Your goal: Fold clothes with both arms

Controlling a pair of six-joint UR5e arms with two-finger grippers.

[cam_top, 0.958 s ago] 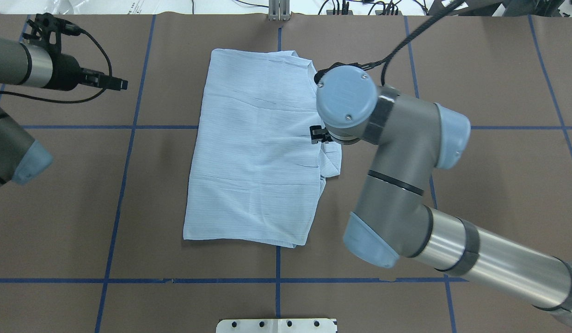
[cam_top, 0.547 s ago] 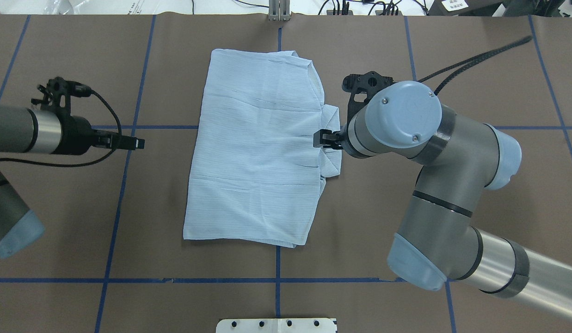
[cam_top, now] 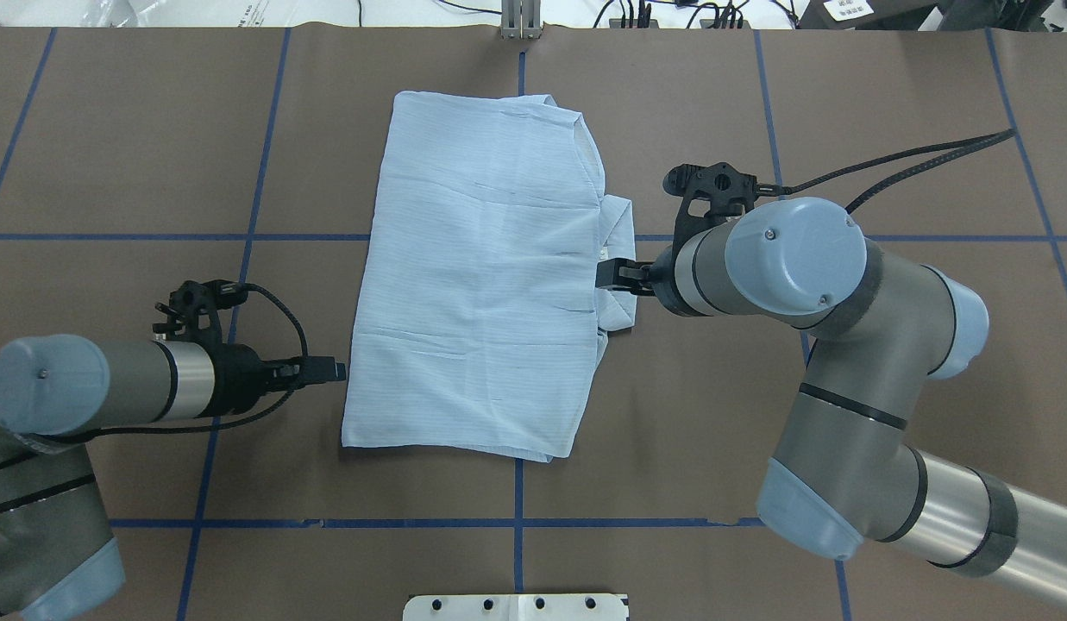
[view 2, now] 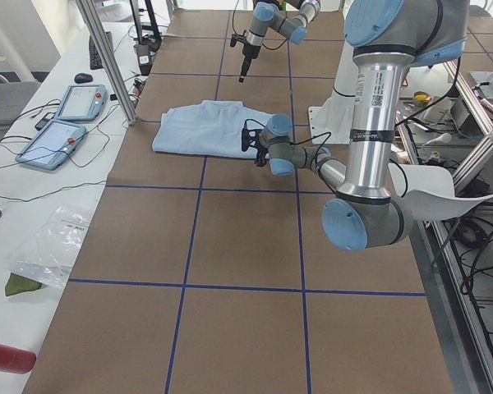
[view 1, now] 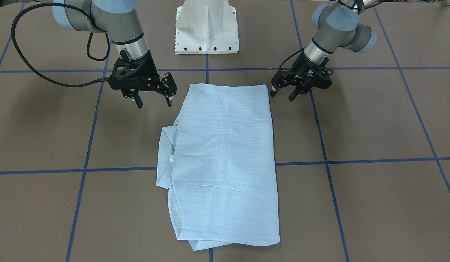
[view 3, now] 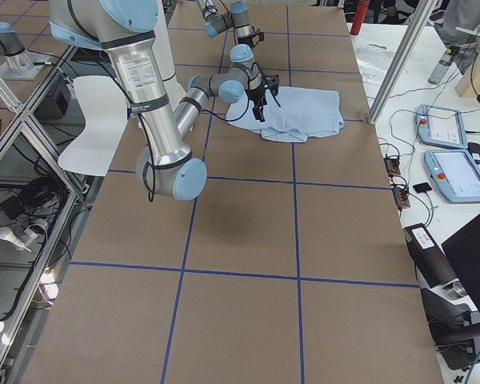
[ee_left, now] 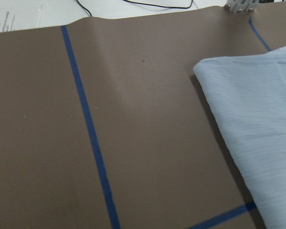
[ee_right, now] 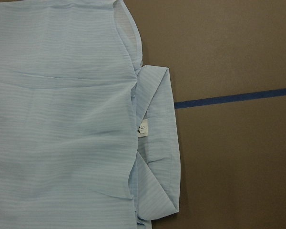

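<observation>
Presently: right gripper points down, raised beside the collar of the shirt, jaws wide apart, holding nothing. Left gripper tilts down just off the opposite edge, jaws apart, likewise empty. Shirt light blue, folded to a rectangle, flat at the middle of the brown table. Neck label white, its mark too small to read.

A brown table gridded with blue tape lies under the jaws of the left gripper and the right gripper. A white base stands behind, between them. Two tablets rest on a white bench, well beyond the jaws.
</observation>
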